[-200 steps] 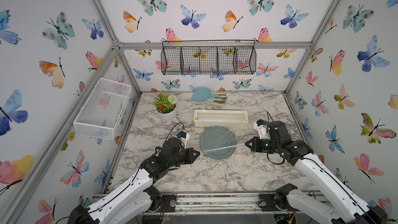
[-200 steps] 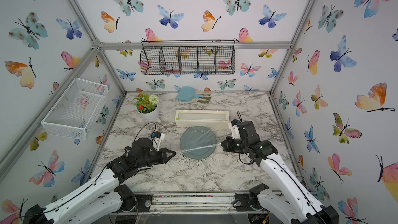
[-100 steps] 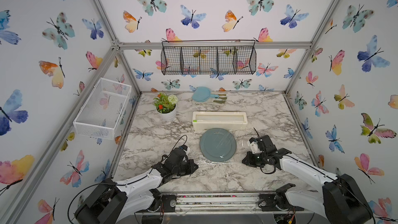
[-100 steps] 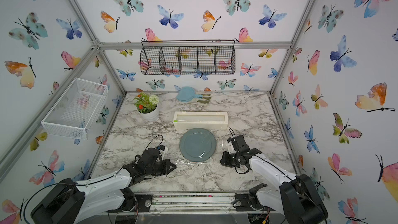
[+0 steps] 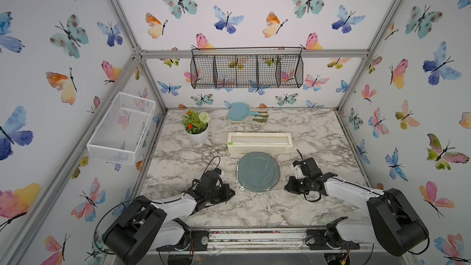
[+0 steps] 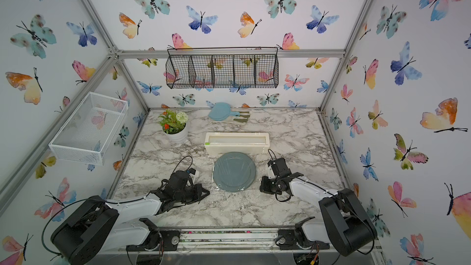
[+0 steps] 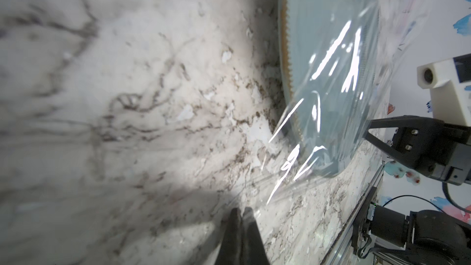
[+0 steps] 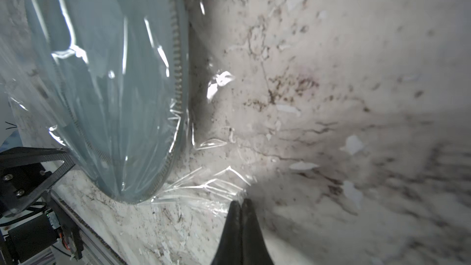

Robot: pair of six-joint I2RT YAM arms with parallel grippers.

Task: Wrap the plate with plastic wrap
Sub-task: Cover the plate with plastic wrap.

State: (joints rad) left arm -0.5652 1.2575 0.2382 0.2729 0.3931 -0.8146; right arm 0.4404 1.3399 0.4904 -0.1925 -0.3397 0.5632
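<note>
We see the plate [image 5: 258, 172] lying flat at mid-table, just near of the box [image 5: 258, 144]. The wrap [image 8: 211, 187] is draped over it and spills onto the table [image 5: 178, 154] at its near side. The right gripper [image 8: 240, 201] sits low, near right of the plate, jaws together on a wrap corner. The left gripper [image 7: 240, 211], near left, is closed too; we cannot tell whether it pinches wrap. We judge the wrap light, limp, clingy and easily torn, so it is best held by its corners.
</note>
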